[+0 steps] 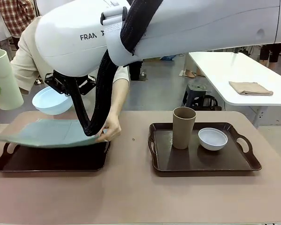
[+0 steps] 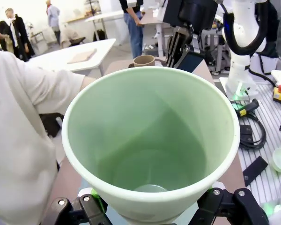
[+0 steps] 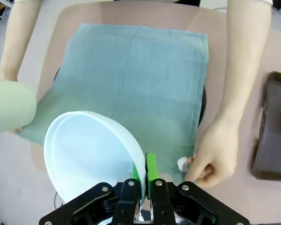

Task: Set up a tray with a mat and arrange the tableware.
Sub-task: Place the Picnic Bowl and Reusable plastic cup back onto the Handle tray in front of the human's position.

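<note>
A person's hands hold a grey-green mat just above the dark left tray; the mat hangs spread below my right wrist. My right gripper is shut on the rim of the light blue bowl, which hangs in the air over the mat's far side. My left gripper is shut on the pale green tumbler, held upright above the table's left edge. On the right tray stand the brown tumbler and the white bowl.
My right arm crosses the top of the front view, and its black cable sleeve hangs down to the mat. A white table with a folded tan cloth stands at the back right. Bare tabletop runs between and before the trays.
</note>
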`<state>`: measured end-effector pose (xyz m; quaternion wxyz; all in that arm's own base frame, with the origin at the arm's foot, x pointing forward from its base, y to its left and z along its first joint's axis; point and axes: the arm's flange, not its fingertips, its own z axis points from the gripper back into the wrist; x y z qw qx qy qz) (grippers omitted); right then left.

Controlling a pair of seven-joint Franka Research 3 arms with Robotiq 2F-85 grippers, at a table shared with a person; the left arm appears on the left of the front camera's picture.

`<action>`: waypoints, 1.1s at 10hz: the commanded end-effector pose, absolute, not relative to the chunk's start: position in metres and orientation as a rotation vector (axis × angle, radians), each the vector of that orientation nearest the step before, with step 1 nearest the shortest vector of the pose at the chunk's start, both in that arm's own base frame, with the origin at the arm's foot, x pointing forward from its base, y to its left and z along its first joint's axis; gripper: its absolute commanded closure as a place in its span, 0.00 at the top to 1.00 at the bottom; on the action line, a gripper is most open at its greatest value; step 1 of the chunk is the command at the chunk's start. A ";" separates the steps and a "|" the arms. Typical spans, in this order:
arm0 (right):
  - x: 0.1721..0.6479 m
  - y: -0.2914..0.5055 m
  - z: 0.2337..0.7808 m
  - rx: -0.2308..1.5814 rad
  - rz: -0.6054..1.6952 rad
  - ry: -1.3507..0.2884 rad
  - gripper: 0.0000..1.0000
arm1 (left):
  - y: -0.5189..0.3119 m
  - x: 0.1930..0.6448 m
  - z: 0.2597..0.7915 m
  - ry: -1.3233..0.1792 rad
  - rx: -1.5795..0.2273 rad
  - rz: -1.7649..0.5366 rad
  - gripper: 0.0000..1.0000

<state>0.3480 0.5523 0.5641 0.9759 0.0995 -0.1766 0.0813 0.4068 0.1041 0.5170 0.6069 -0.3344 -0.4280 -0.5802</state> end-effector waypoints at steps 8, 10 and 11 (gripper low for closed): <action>0.348 0.553 0.564 0.200 0.169 -0.371 0.00 | 0.105 0.409 0.520 -0.994 -0.769 -1.356 0.30; 0.348 0.553 0.564 0.200 0.169 -0.371 0.00 | 0.105 0.409 0.520 -0.994 -0.769 -1.356 0.30; 0.348 0.553 0.564 0.200 0.169 -0.371 0.00 | 0.105 0.409 0.520 -0.994 -0.769 -1.356 0.30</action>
